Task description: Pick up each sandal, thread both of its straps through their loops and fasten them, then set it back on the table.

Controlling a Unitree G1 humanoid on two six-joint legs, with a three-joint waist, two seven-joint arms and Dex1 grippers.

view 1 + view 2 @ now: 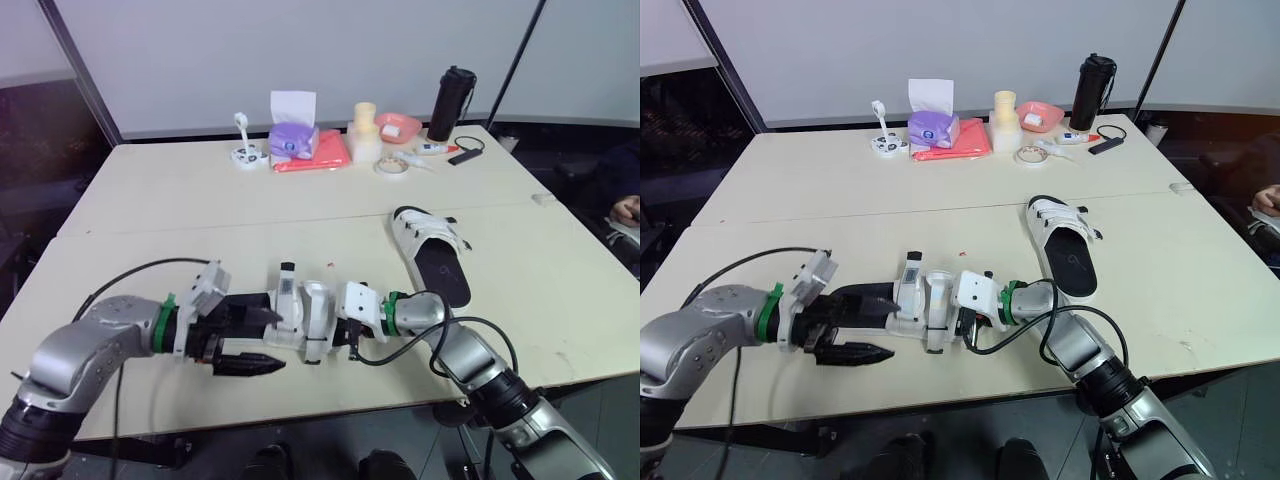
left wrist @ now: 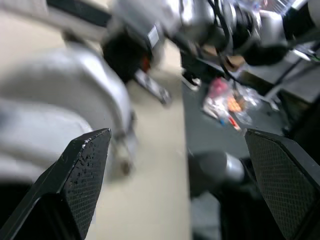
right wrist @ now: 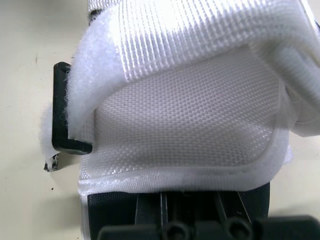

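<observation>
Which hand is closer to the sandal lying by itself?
Right. The right gripper is at the other sandal, to the left of the lone one; the left gripper is farther left, at the other sandal's left part.

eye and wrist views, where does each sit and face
Eye views: on the head, facing forward and down over the table; both arms meet at the near sandal.
Left wrist view: on that wrist, looking along the open left tool toward the right arm.
Right wrist view: on that wrist, close on the near sandal's white strap and black loop.
Shared: eye and right wrist views show the near sandal.
</observation>
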